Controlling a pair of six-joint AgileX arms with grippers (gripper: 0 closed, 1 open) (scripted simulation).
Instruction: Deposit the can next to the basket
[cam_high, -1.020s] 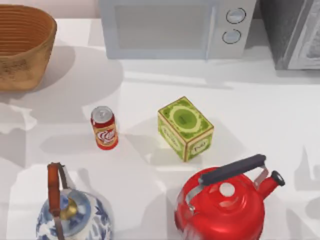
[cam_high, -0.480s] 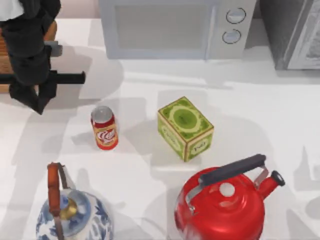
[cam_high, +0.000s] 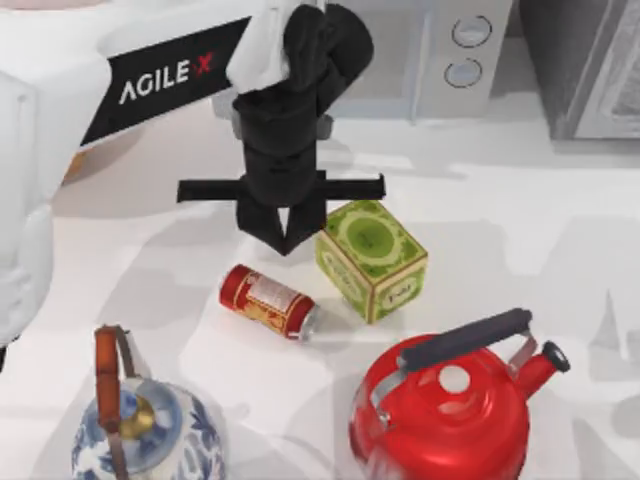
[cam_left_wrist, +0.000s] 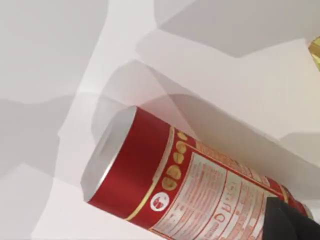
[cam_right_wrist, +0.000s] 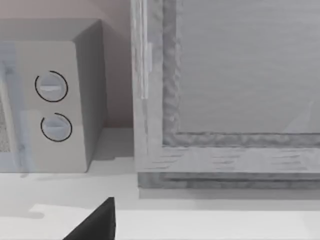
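The can (cam_high: 270, 302) lies on its side on the white table, silver top toward the green tea box; the left wrist view shows its red body and label (cam_left_wrist: 180, 185) close up. My left gripper (cam_high: 285, 240) hangs just behind the can, fingers drawn together to a point and holding nothing. One dark fingertip (cam_left_wrist: 287, 222) shows against the can's far end. The basket is hidden under my left arm (cam_high: 160, 75) at the back left. In the right wrist view, a dark part of my right gripper (cam_right_wrist: 97, 222) shows low, facing the microwave.
A green tea box (cam_high: 371, 258) stands right of the can, close to the gripper. A red kettle (cam_high: 445, 405) sits front right, a blue-and-white kettle (cam_high: 135, 425) front left. A microwave (cam_high: 440, 55) and a grey appliance (cam_high: 590, 65) line the back.
My left arm swept in from the back left to the table's middle. The can, upright before, now lies tipped over and has shifted right toward the tea box.
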